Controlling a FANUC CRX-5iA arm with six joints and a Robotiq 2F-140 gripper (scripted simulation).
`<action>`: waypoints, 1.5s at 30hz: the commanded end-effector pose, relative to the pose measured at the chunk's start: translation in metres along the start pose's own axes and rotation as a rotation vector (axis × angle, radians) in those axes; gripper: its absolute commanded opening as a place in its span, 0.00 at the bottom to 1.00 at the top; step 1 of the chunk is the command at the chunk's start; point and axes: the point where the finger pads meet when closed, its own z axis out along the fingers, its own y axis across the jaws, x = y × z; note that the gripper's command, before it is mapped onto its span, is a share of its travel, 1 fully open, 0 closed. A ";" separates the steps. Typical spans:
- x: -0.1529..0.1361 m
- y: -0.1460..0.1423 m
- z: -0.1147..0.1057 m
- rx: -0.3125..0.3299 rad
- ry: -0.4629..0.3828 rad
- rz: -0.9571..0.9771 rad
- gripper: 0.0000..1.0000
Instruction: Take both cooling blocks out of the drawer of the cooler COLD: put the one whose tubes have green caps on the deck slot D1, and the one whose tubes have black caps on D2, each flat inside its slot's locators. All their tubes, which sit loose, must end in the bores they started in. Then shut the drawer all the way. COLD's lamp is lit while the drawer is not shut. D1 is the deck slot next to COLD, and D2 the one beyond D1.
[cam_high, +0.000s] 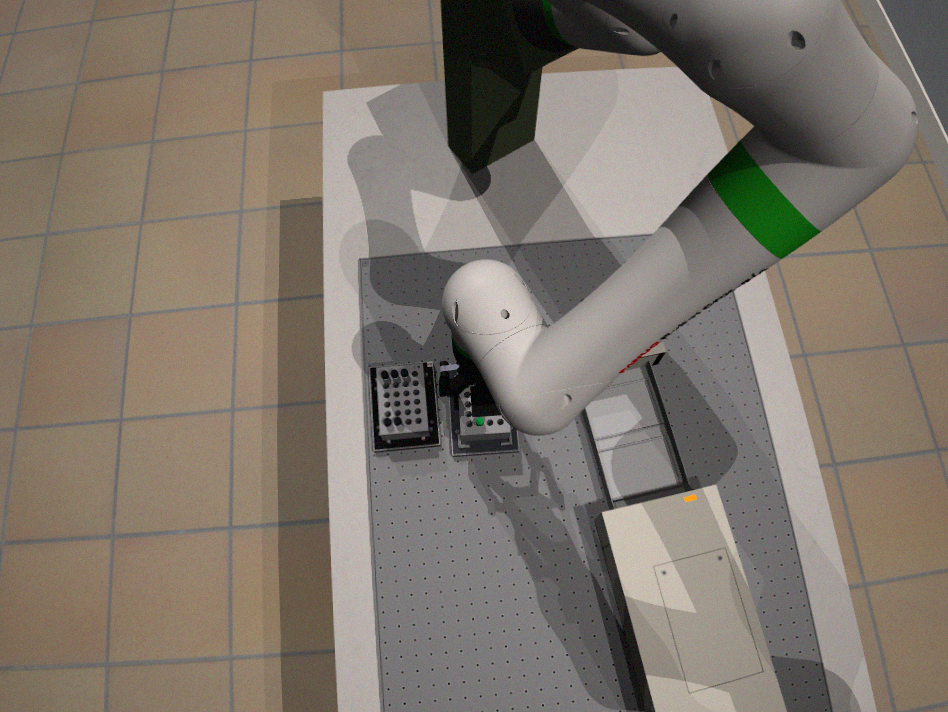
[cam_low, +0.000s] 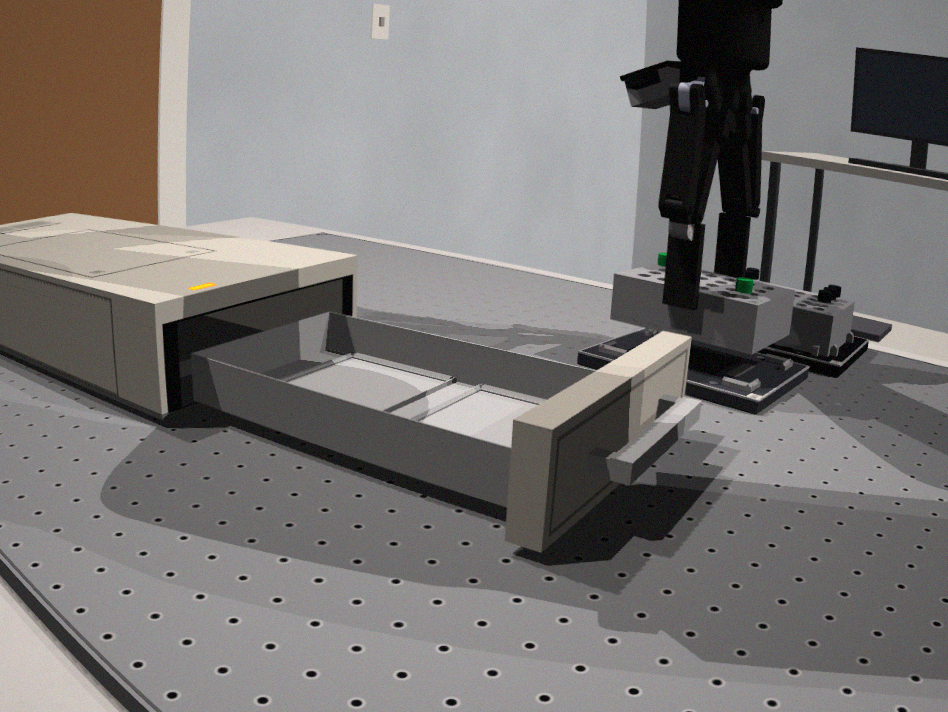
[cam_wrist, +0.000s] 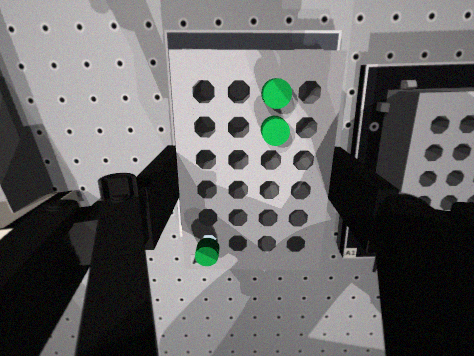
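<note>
Grey, rigid perforated metal cooling block with loose green-capped tubes (cam_low: 701, 306): we are clamping its long sides in our half-closed black two-finger gripper (cam_low: 705, 268), judging it heavy and tip-sensitive.

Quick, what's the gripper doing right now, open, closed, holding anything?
Gripper: closed on the green-capped cooling block, fingers on its two long sides, held over slot D1.
</note>
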 end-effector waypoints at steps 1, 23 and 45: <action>0.001 0.001 0.000 -0.001 0.001 -0.001 0.10; 0.001 0.001 0.002 -0.001 0.001 -0.001 0.10; 0.001 0.001 0.005 -0.001 0.001 -0.001 0.10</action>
